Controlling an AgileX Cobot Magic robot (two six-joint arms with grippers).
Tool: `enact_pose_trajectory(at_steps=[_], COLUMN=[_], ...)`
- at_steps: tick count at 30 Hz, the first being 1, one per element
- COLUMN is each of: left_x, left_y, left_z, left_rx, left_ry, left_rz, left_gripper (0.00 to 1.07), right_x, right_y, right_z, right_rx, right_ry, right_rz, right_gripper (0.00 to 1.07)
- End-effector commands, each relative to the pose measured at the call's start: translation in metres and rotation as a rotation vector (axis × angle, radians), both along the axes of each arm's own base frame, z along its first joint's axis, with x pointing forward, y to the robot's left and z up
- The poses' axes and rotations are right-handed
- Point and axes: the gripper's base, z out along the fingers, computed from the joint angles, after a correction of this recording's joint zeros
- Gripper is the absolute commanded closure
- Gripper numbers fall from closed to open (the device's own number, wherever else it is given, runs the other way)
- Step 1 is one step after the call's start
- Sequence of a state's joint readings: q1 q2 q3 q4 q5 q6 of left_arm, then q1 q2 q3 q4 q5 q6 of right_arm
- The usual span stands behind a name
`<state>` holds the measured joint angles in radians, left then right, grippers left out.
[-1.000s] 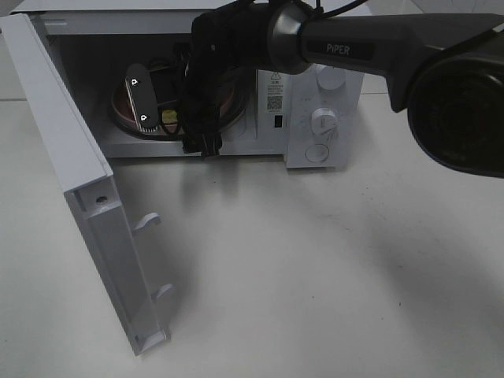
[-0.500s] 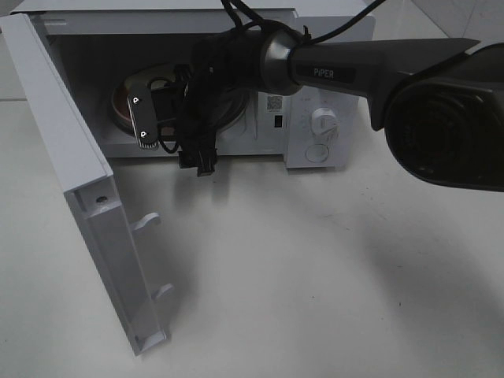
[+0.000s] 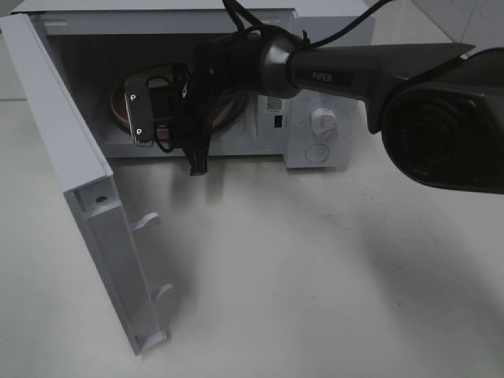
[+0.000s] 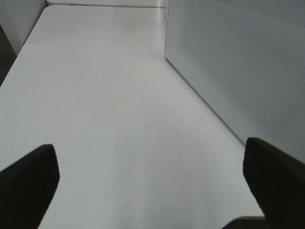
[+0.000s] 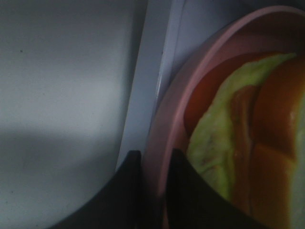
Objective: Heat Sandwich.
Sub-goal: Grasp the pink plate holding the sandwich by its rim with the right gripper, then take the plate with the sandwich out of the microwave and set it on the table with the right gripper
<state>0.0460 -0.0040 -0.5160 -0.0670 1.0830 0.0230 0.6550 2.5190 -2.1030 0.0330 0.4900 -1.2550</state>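
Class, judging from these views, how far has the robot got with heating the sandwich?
Done: microwave door open. In hand: right gripper pinches the pink plate rim; the sandwich sits on it at the microwave opening. Left: releasing, closing the door, turning the dial.

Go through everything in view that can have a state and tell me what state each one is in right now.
Microwave door: swung wide open.
Pink plate: inside the microwave, its rim pinched by the right gripper.
Sandwich: lying on the plate, not gripped.
Right gripper: shut on the plate rim.
Left gripper: open, holding nothing, beside the microwave's perforated side.
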Motion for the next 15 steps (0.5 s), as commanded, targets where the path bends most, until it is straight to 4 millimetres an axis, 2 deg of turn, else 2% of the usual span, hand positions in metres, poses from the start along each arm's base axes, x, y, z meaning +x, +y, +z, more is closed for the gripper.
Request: enact_pose_trajectory(at_steps=[1, 15], left_x=[0.000, 0.000], left_y=[0.000, 0.000], left_z=[0.000, 0.000], left_rx=[0.002, 0.002], left_ry=[-0.014, -0.014], left_rz=[0.003, 0.003], left_gripper=[0.09, 0.09], right_x=[-0.003, -0.011], right_y=[-0.002, -0.008], right_z=[-0.005, 0.008], right_rx=[-0.032, -0.103], right_ry=[0.044, 0.069], right_rz=[0.004, 0.070], right_gripper=[1.07, 1.07])
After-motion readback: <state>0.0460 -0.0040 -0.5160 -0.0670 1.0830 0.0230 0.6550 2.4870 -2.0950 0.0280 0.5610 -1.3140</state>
